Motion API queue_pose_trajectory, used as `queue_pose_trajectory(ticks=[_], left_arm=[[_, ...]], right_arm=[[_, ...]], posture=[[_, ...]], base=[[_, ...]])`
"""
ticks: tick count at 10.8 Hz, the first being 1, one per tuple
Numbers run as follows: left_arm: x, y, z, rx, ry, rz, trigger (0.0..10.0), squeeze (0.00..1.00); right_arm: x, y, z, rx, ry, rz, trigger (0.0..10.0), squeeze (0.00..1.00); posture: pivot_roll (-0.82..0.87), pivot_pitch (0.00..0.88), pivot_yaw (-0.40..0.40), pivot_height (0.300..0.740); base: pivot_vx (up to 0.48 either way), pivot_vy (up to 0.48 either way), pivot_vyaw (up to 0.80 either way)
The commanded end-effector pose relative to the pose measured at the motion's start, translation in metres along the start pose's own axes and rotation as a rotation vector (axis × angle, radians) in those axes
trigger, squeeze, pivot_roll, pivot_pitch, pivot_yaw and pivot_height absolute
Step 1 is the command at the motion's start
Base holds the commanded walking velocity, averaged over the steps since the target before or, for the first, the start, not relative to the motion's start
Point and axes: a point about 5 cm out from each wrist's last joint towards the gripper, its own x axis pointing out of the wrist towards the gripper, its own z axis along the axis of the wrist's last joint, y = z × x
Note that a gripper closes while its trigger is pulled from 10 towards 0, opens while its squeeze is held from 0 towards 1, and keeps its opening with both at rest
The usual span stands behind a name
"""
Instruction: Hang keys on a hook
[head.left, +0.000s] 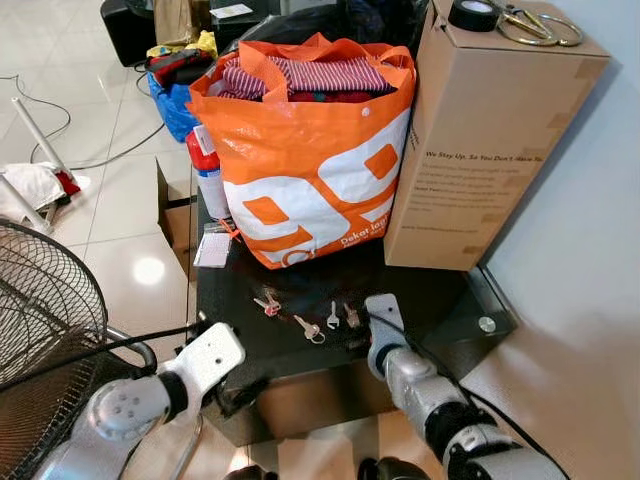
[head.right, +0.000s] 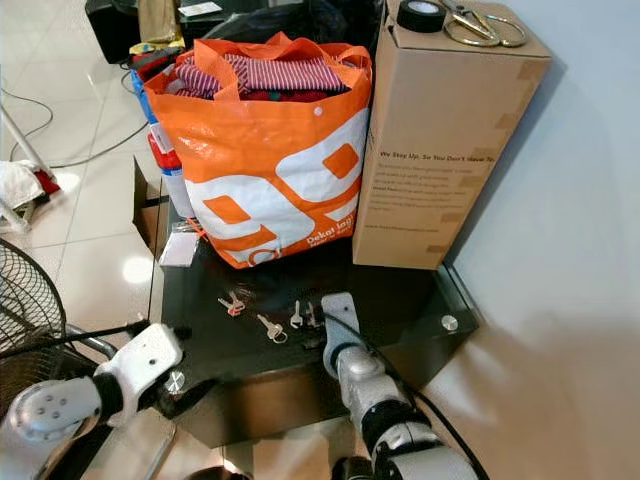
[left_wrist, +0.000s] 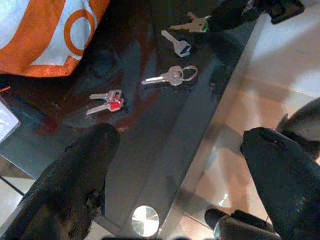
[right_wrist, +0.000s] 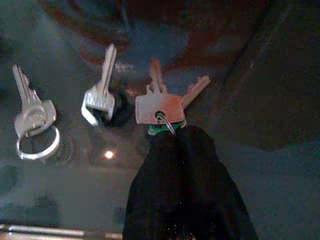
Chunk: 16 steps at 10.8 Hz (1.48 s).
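Several keys lie on a dark glass table (head.left: 440, 300) in front of me. A key bunch (right_wrist: 160, 107) with a green tag has its ring at the tips of my right gripper (right_wrist: 172, 131), whose fingers are pressed together on it, low on the glass near the table's front edge. Beside it lie a small single key (right_wrist: 100, 97), a silver key on a ring (head.left: 310, 328) and a red-tagged pair (head.left: 268, 303). My left gripper (left_wrist: 182, 165) hangs open above the table's front left corner, its fingers (left_wrist: 85, 175) wide apart and holding nothing.
A full orange bag (head.left: 310, 170) and a tall cardboard box (head.left: 480, 150) stand at the back of the table; a tape roll (head.left: 472, 14) and scissors (head.left: 540, 25) lie on the box. A fan grille (head.left: 40, 310) stands at my left. A white wall rises at the right.
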Motion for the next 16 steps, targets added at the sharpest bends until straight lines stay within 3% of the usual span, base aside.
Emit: queue_pose_trajectory(ticks=[1, 2, 3, 5, 6, 7, 8, 9, 10, 12, 13, 15, 16], left_arm=[[0.003, -0.001, 0.001, 0.006, -0.007, 0.003, 10.0, 0.03], [0.008, 0.0, 0.004, -0.003, -0.024, 0.012, 10.0, 0.02], [0.015, 0.005, 0.012, -0.007, -0.06, 0.037, 10.0, 0.03], [0.024, 0.013, 0.027, -0.053, -0.139, 0.101, 10.0, 0.02], [0.026, 0.017, 0.035, -0.086, -0.18, 0.147, 10.0, 0.02], [0.028, 0.026, 0.049, -0.135, -0.249, 0.265, 10.0, 0.01], [0.025, 0.036, 0.064, -0.221, -0.327, 0.378, 10.0, 0.0], [0.022, 0.041, 0.069, -0.242, -0.349, 0.413, 10.0, 0.0], [0.021, 0.047, 0.077, -0.213, -0.372, 0.485, 10.0, 0.0], [0.026, 0.054, 0.079, -0.202, -0.376, 0.539, 10.0, 0.0], [0.024, 0.059, 0.079, -0.206, -0.369, 0.584, 10.0, 0.0], [0.025, 0.059, 0.08, -0.21, -0.375, 0.572, 10.0, 0.0], [0.027, 0.058, 0.08, -0.223, -0.382, 0.576, 10.0, 0.0]], right_arm=[[0.001, -0.002, 0.009, 0.011, -0.029, 0.017, 0.0, 0.0], [0.001, -0.004, 0.017, 0.042, -0.062, 0.04, 0.0, 0.0], [0.0, -0.011, 0.033, -0.002, -0.122, 0.062, 0.0, 0.0], [-0.008, -0.027, 0.057, -0.003, -0.225, 0.064, 0.0, 0.0], [-0.014, -0.037, 0.071, 0.05, -0.299, 0.038, 0.0, 0.0], [-0.033, -0.055, 0.098, 0.13, -0.518, -0.012, 0.0, 0.0], [-0.061, -0.067, 0.114, 0.17, -0.634, -0.03, 1.2, 0.0], [-0.07, -0.068, 0.116, 0.155, -0.642, -0.034, 3.2, 0.0], [-0.088, -0.07, 0.12, 0.123, -0.685, -0.068, 10.0, 0.0], [-0.104, -0.071, 0.11, 0.134, -0.671, -0.114, 10.0, 0.0], [-0.105, -0.067, 0.103, 0.151, -0.633, -0.14, 10.0, 0.0], [-0.102, -0.064, 0.102, 0.194, -0.612, -0.155, 10.0, 0.0], [-0.1, -0.064, 0.103, 0.167, -0.59, -0.169, 10.0, 0.0]], posture=[[0.0, 0.007, 0.011, 0.74], [-0.01, 0.0, 0.015, 0.74], [-0.03, 0.0, 0.022, 0.74], [-0.07, 0.0, 0.032, 0.74], [-0.07, 0.0, 0.032, 0.74], [-0.07, 0.0, 0.031, 0.74], [-0.08, 0.0, 0.041, 0.74], [-0.08, 0.0, 0.051, 0.74], [-0.11, 0.0, 0.068, 0.74], [-0.1, 0.0, 0.063, 0.74], [-0.08, 0.0, 0.051, 0.74], [-0.07, 0.0, 0.034, 0.74], [-0.07, 0.0, 0.029, 0.74]], base=[[0.0, 0.0, 0.0], [0.0, 0.0, 0.0], [0.0, 0.0, 0.0], [0.0, 0.0, 0.0], [0.0, 0.0, 0.0], [0.0, 0.0, 0.0], [0.0, 0.0, 0.0], [0.0, 0.0, 0.0], [0.0, 0.0, 0.0], [0.0, 0.0, 0.0], [0.0, 0.0, 0.0], [0.0, 0.0, 0.0], [0.0, 0.0, 0.0]])
